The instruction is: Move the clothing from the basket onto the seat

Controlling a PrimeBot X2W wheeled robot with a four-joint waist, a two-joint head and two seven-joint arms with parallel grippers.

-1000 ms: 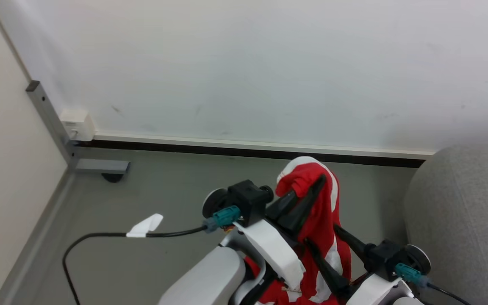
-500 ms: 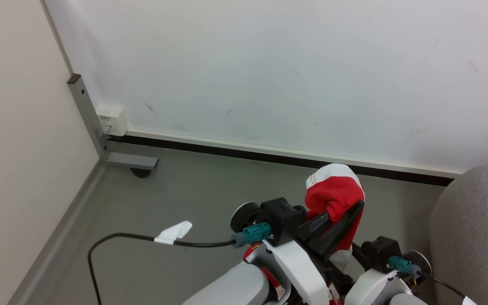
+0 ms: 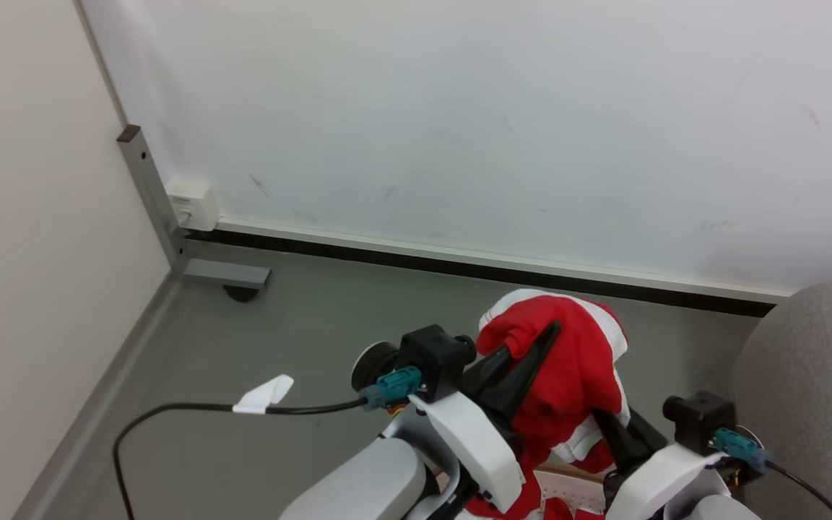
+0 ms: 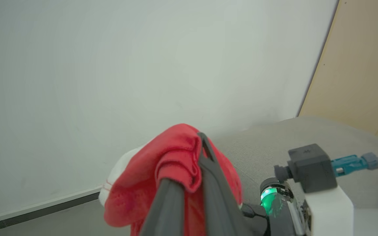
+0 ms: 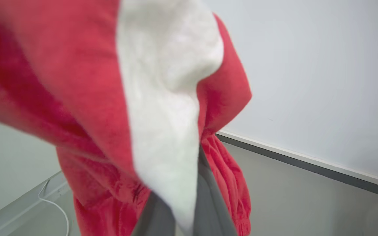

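The red clothing with white trim hangs bunched in the air above the grey floor. My left gripper is shut on its top fold. The left wrist view has the fabric draped over the closed fingertips. My right gripper is shut on the clothing lower down, at its right side. In the right wrist view the cloth covers the tips of the fingers. A sliver of the basket's brown rim shows under the garment. The grey seat bulges at the right edge.
A white wall with a dark skirting strip runs across the back. A grey metal post and a white wall box stand in the left corner. A black cable with a white tag trails from my left wrist across the floor.
The right gripper has gone from open to shut on the garment's lower part. The left gripper with the clothing has shifted a little left. Before that, the camera turned.
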